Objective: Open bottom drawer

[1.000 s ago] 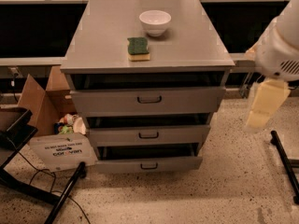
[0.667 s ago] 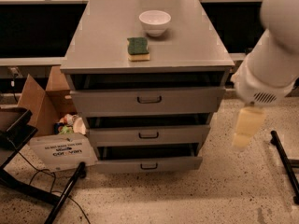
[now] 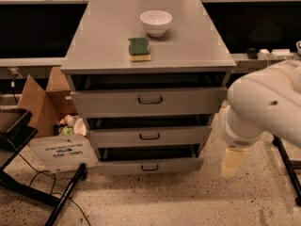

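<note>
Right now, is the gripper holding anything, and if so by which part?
Nothing is held. The gripper hangs in the air beside the cabinet, apart from the bottom drawer and its handle.

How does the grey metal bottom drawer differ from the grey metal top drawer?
The bottom drawer has the shortest, narrowest front; the top drawer has the tallest, widest. The bottom drawer's dark pull handle is smaller than the top drawer's. Both are grey, with centred handles and a dark gap above. The pale gripper hangs right of the bottom drawer, not touching it.
</note>
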Available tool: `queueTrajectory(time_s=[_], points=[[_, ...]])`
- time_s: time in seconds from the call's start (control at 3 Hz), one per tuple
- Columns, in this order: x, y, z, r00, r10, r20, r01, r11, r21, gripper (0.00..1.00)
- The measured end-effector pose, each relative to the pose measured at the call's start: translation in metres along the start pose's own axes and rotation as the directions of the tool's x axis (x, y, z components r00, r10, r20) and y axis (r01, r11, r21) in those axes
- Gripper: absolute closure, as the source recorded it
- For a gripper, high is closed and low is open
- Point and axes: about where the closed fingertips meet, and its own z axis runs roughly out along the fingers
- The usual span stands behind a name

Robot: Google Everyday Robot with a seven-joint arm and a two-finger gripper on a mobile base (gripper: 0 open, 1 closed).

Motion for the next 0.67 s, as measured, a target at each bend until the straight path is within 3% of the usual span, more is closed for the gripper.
queueTrajectory(time_s=[0.33, 0.67], points=[[-0.0092, -0.0130, 0.0015, 0.999, -0.005, 0.036, 0.003, 0.9983, 0.058, 0.00], [-0.0093, -0.0130, 0.0017, 0.999, -0.005, 0.036, 0.003, 0.9983, 0.058, 0.00]])
